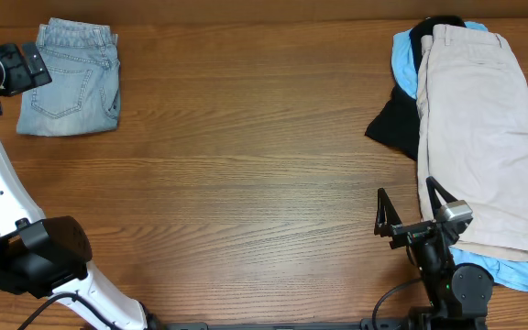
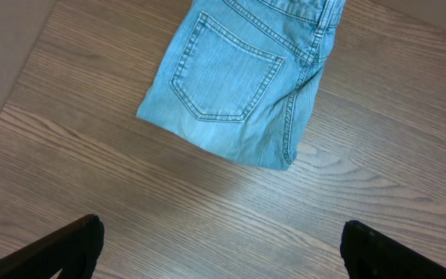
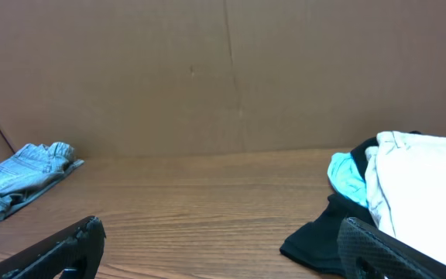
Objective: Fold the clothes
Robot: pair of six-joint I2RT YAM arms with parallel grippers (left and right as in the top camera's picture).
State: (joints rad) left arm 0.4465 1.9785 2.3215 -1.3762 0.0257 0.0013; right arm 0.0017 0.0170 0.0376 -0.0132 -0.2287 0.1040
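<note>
Our right pincer (image 1: 411, 206) stands wide and empty, well above the bench (image 1: 246, 174), just beside the near hem of the beige shorts (image 1: 479, 137). Our left pincer (image 2: 221, 256) is spread just as wide with nothing in it. It hovers above bare wood next to the jeans (image 1: 70, 78), which lie folded at the far left corner.

The beige shorts lie flat and folded in half lengthwise on the right side, on top of a light blue garment (image 1: 403, 60) and a black garment (image 1: 392, 124). We judge the shorts light, soft and limp, so they should sag and drag the layers beneath if lifted mid-panel. We would pinch a single layer at a hem corner or at the stiffer waistband on the far end, keeping the cloth beneath out of the grip.
</note>
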